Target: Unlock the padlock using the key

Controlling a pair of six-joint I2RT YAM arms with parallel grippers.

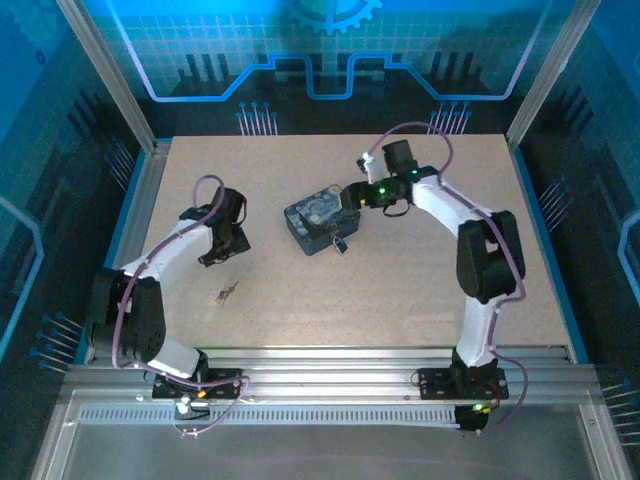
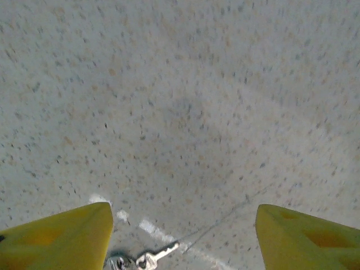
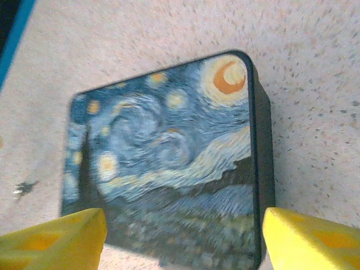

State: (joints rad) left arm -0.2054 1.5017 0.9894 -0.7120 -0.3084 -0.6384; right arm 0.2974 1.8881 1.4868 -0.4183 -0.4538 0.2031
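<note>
Nearest the arm bases, the key lay flat on the speckled tabletop, with nothing holding it. Just beyond it the left hand hung over the surface with its yellow fingers spread apart and nothing between them. In the left wrist view the key showed at the bottom edge, between the two fingertips but short of them.

Further out, towards the middle of the tabletop, the padlock hung at the near side of the swirl-painted tin. It was too small to tell whether its shackle was shut. Beyond that, the right hand sat at the tin's far right corner, released. Its fingers stood wide at the lid, and I could not tell whether they touched the tin's walls.

By my reading, the step in hand was picking up the key, and the unlocking had not begun. The next move probably called for the left hand to draw back over the key, come down squarely and pinch it by its head, leaving the blade free. A key that thin and flat could slide or tip rather than lift. The right hand would likely need to steady the tin so that the padlock held its place.
</note>
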